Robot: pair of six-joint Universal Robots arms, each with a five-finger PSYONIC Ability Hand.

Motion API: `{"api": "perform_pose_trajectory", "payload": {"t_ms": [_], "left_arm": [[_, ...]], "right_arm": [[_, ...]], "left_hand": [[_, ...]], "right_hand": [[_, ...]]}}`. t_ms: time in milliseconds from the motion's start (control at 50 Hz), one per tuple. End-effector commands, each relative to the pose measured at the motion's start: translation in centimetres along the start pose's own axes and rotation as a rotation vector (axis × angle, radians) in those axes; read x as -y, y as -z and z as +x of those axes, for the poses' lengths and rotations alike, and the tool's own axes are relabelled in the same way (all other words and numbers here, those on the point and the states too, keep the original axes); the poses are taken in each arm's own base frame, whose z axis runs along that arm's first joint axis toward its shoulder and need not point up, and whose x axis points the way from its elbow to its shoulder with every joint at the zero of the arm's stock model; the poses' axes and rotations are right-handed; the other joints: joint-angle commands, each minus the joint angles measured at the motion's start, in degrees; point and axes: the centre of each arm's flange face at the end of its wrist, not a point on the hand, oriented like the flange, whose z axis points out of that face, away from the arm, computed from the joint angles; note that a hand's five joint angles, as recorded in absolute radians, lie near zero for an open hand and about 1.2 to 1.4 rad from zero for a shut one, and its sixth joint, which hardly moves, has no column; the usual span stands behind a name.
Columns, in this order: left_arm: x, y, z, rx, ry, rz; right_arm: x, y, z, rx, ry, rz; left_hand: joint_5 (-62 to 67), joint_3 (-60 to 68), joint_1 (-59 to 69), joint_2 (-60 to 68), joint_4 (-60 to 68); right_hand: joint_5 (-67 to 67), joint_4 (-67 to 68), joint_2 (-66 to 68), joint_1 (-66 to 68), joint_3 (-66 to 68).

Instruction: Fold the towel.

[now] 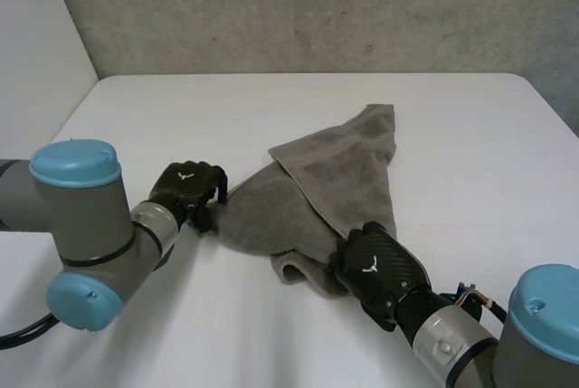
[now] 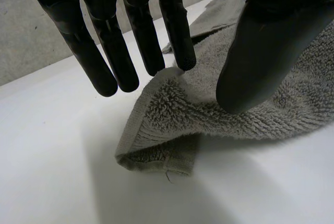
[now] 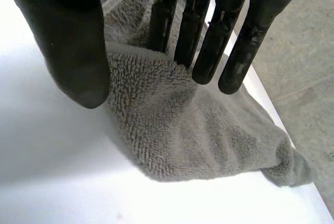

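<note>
A grey towel (image 1: 317,191) lies rumpled and partly doubled over in the middle of the white table (image 1: 226,108). My left hand (image 1: 185,187) is at its left corner. In the left wrist view its fingers (image 2: 175,31) are straight, one fingertip touches the towel's (image 2: 250,125) raised hem, and the thumb (image 2: 261,62) rests on the pile, apart from the fingers. My right hand (image 1: 380,266) is at the near edge. There the straight fingers (image 3: 201,36) touch the towel (image 3: 188,130), and the thumb (image 3: 78,51) stands wide of them beside the cloth.
A grey wall (image 1: 317,8) runs behind the table. The table's back edge (image 3: 271,114) passes close by the towel's far corner in the right wrist view, with the wall beyond it. Bare tabletop (image 2: 52,156) lies beside the left hand.
</note>
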Motion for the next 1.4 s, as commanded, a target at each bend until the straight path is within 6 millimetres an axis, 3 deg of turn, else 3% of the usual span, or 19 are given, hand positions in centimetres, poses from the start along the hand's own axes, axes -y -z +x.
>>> {"api": "perform_pose_trajectory", "payload": {"t_ms": [20, 40, 80, 200, 260, 300, 360, 460, 560, 640, 660, 680, 720, 800, 900, 1020, 1140, 1240, 1400], "left_arm": [[-0.2, -0.4, 0.3, 0.001, -0.009, 0.010], [-0.2, -0.4, 0.3, 0.001, -0.009, 0.010], [-0.1, -0.3, 0.3, 0.002, -0.008, 0.014], [0.6, 0.2, 0.6, 0.002, -0.011, 0.030], [2.3, 1.1, 0.4, 0.018, -0.014, 0.075], [4.7, 2.4, 0.1, 0.035, -0.011, 0.142], [5.7, 3.1, -0.1, 0.041, -0.012, 0.169], [9.8, 6.4, -0.7, 0.060, -0.024, 0.310], [11.1, 7.6, -0.8, 0.067, -0.032, 0.356], [10.9, 7.7, -0.7, 0.065, -0.036, 0.348], [10.7, 7.7, -0.7, 0.065, -0.036, 0.342], [10.5, 7.6, -0.8, 0.064, -0.035, 0.336], [10.2, 7.5, -0.8, 0.066, -0.034, 0.327], [9.5, 7.2, -1.0, 0.069, -0.033, 0.303], [8.0, 6.4, -0.9, 0.066, -0.050, 0.248], [6.5, 6.5, -0.9, 0.069, -0.123, 0.170], [5.2, 6.6, -1.9, 0.097, -0.164, 0.116], [4.3, 6.8, -3.2, 0.138, -0.176, 0.077], [2.8, 7.1, -4.8, 0.175, -0.147, 0.000]], "right_arm": [[-0.8, -1.1, -0.5, 0.000, 0.016, -0.032], [-0.8, -1.1, -0.5, 0.000, 0.016, -0.032], [-0.8, -1.1, -0.5, -0.008, 0.048, -0.039], [0.4, -0.4, 0.3, -0.044, 0.076, -0.013], [2.2, 0.8, 1.1, -0.072, 0.082, 0.040], [3.6, 2.2, 1.5, -0.064, 0.080, 0.059], [4.4, 3.0, 1.6, -0.043, 0.074, 0.074], [6.8, 6.8, 0.5, 0.189, -0.001, 0.088], [8.1, 10.3, -1.7, 0.488, -0.123, 0.045], [9.2, 11.5, -2.1, 0.604, -0.181, 0.087], [9.5, 11.4, -1.9, 0.613, -0.190, 0.112], [9.6, 11.1, -1.5, 0.597, -0.200, 0.121], [9.8, 10.7, -1.2, 0.578, -0.209, 0.132], [10.3, 9.4, 0.1, 0.510, -0.242, 0.162], [10.0, 6.1, 4.8, 0.258, -0.359, 0.131], [8.7, 3.1, 6.0, 0.171, -0.382, 0.057], [7.5, 0.3, 5.9, 0.188, -0.397, 0.016], [7.5, -3.5, 3.5, 0.242, -0.377, 0.015], [8.1, -7.3, 1.0, 0.263, -0.332, 0.027]], "left_hand": [[1.81, 10.97, 11.36, 11.02, 11.47], [1.86, 11.02, 11.40, 11.06, 11.52], [11.38, 20.54, 20.93, 20.59, 21.04], [11.43, 20.59, 20.97, 20.63, 21.08], [11.43, 20.59, 20.97, 20.63, 21.08], [11.43, 20.59, 20.97, 20.63, 21.08], [11.43, 20.59, 20.97, 20.63, 21.08], [11.43, 20.59, 20.97, 20.63, 21.08], [11.43, 20.59, 20.97, 20.63, 21.08], [11.43, 20.59, 20.97, 20.63, 21.08], [11.43, 20.59, 20.97, 20.63, 21.08], [11.43, 20.59, 20.97, 20.63, 21.08], [11.43, 20.59, 20.97, 20.63, 21.08], [11.43, 20.59, 20.97, 20.63, 21.08], [11.43, 20.59, 20.97, 20.63, 21.08], [11.43, 20.59, 20.97, 20.63, 21.08], [11.43, 20.59, 20.97, 20.63, 21.08], [11.43, 20.59, 20.97, 20.63, 21.08], [11.43, 20.59, 20.97, 20.63, 21.08]], "right_hand": [[19.25, 19.14, 18.81, 18.99, 19.15], [19.33, 19.22, 18.90, 19.07, 19.23], [37.01, 36.91, 36.58, 36.75, 36.91], [37.10, 37.00, 36.67, 36.85, 37.00], [37.10, 37.00, 36.67, 36.85, 37.00], [37.10, 37.00, 36.67, 36.85, 37.00], [37.10, 37.00, 36.67, 36.85, 37.00], [37.10, 37.00, 36.67, 36.85, 37.00], [37.10, 37.00, 36.67, 36.85, 37.00], [36.32, 36.22, 35.89, 36.06, 36.22], [15.01, 14.90, 14.57, 14.75, 14.90], [-4.02, -4.13, -4.46, -4.28, -4.13], [-13.38, -13.48, -13.81, -13.63, -13.48], [-17.67, -17.78, -18.11, -17.93, -17.78], [-20.86, -20.97, -21.30, -21.12, -20.97], [-20.54, -20.64, -20.97, -20.79, -20.64], [-19.52, -19.63, -19.96, -19.78, -19.63], [-18.52, -18.62, -18.95, -18.77, -18.62], [-17.17, -17.28, -17.61, -17.43, -17.28]]}}
